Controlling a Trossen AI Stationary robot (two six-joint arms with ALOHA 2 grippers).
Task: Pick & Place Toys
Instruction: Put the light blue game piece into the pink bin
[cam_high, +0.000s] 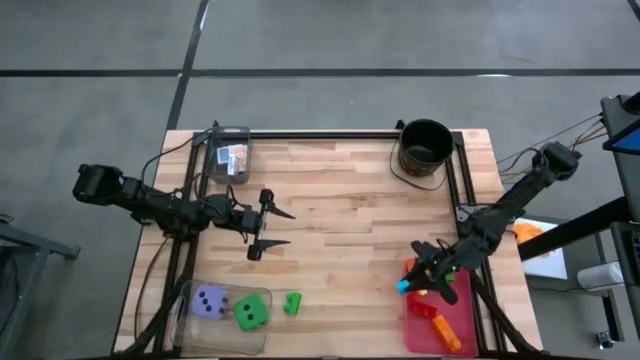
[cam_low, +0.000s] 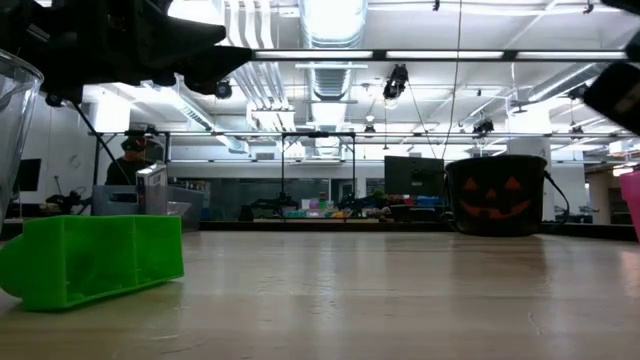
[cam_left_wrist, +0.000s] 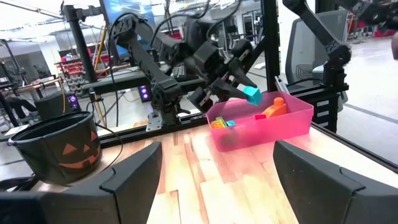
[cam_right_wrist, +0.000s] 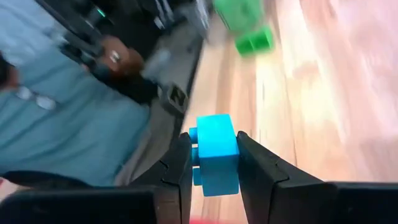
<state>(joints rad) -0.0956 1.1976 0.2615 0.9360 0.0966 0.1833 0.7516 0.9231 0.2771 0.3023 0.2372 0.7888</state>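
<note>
My right gripper (cam_high: 408, 284) is shut on a teal brick (cam_right_wrist: 216, 153) above the left edge of the pink tray (cam_high: 460, 325), which holds red and orange bricks (cam_high: 428, 305). It also shows in the left wrist view (cam_left_wrist: 252, 94). My left gripper (cam_high: 283, 228) is open and empty over the table's left middle. A green brick (cam_high: 292, 303) lies on the table near the front. A green die (cam_high: 250, 316) and a purple die (cam_high: 211, 301) sit in a clear box (cam_high: 222, 320). A second clear box (cam_high: 229, 158) at the far left holds small card packs. My right gripper pinches the teal brick's two opposite sides (cam_right_wrist: 234, 155) between its two fingers. The brick's studs (cam_right_wrist: 194, 152) face sideways toward one finger. The brick is lifted clear, above the pink tray's edge.
A black bucket (cam_high: 425, 148) with a pumpkin face stands at the far right of the table. A black frame rail runs along the far edge and down both sides. Bare wood lies in the table's middle. A person in blue shows past the table's edge in the right wrist view (cam_right_wrist: 56, 118).
</note>
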